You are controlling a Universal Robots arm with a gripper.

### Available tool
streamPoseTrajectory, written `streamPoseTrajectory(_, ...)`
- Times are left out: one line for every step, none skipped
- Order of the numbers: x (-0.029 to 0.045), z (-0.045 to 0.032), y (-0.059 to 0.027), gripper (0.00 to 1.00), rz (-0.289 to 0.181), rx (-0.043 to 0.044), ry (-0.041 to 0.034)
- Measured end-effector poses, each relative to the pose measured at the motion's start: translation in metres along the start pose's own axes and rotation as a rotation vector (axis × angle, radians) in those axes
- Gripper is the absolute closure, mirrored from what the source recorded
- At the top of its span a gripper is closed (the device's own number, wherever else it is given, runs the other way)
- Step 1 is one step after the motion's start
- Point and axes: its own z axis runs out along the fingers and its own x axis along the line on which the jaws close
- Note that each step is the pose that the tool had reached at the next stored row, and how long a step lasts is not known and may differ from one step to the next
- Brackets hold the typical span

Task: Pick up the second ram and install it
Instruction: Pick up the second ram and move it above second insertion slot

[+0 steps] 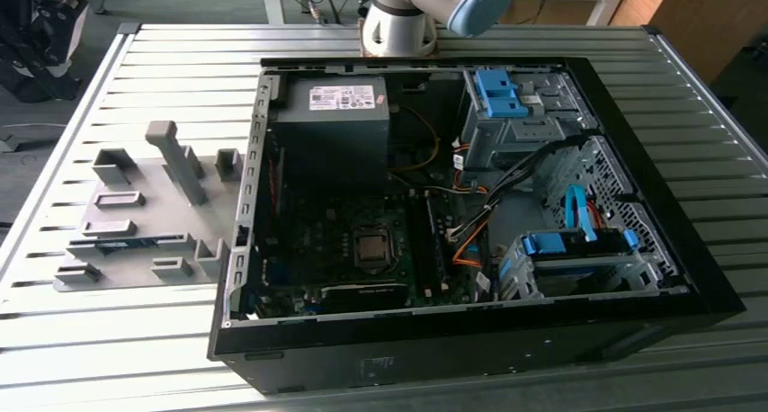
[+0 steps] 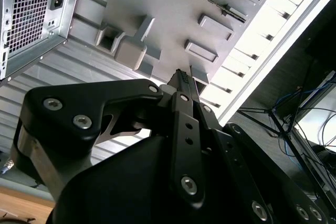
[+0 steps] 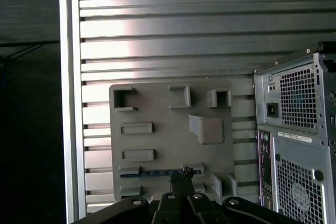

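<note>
Slatted metal table [image 1: 168,61] is seen carrying everything. Grey fixture tray [image 1: 180,210] is laid to the exterior view's left of the open computer case [image 1: 672,286], just beside the case's side wall. Second ram [image 1: 118,243] is held on edge in a slot of that tray, outside the case and not yet installed. In the first wrist view it [image 3: 157,172] is seen as a thin blue strip. Gripper [image 3: 181,176] is seen in that view with its tips lined up over one end of the strip, but contact cannot be judged. Its fingers are drawn together and nothing is seen clamped between them.

Inside the case, a power supply [image 1: 336,129] is mounted at the far side. It bears a white printed label [image 1: 344,97], and the print is too small to be made out. Robot arm base [image 1: 402,21] is stood just beyond the case's far wall. Motherboard [image 1: 324,241] with its CPU socket [image 1: 372,247] is seen on the case floor, and orange cables [image 1: 466,246] run beside it. One light-blue drive clip [image 1: 498,93] is fitted at the case's far side, and another blue clip [image 1: 576,243] at its near side. The case's rear panel [image 3: 296,129] carries vent grilles, a power socket [image 3: 272,109] and a white sticker strip [image 3: 294,137]; its writing is not legible.
</note>
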Motion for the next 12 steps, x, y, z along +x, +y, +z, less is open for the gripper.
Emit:
streamPoseTrajectory(0.0,0.0,0.0,0.89,0.0,0.0,0.0001)
streamPoseTrajectory(0.0001,0.0,0.0,0.89,0.0,0.0,0.0001)
streamPoseTrajectory(0.0001,0.0,0.0,0.89,0.0,0.0,0.0)
streamPoseTrajectory(0.0001,0.0,0.0,0.89,0.0,0.0,0.0)
streamPoseTrajectory(0.0001,0.0,0.0,0.89,-0.003,-0.0001,0.0001)
streamPoseTrajectory(0.0002,0.0,0.0,0.89,-0.016,-0.0004,0.0008)
streamPoseTrajectory(0.0002,0.0,0.0,0.89,-0.034,-0.0007,0.0016)
streamPoseTrajectory(0.0002,0.0,0.0,0.89,-0.052,-0.0012,0.0024)
streamPoseTrajectory(0.0002,0.0001,0.0,0.89,-0.07,-0.0017,0.0031)
streamPoseTrajectory(0.0002,0.0001,0.0,0.89,-0.089,-0.0022,0.004)
streamPoseTrajectory(0.0002,0.0002,0.0,0.89,-0.107,-0.0024,0.0048)
streamPoseTrajectory(0.0002,0.0004,0.0,0.89,-0.125,-0.0025,0.0054)
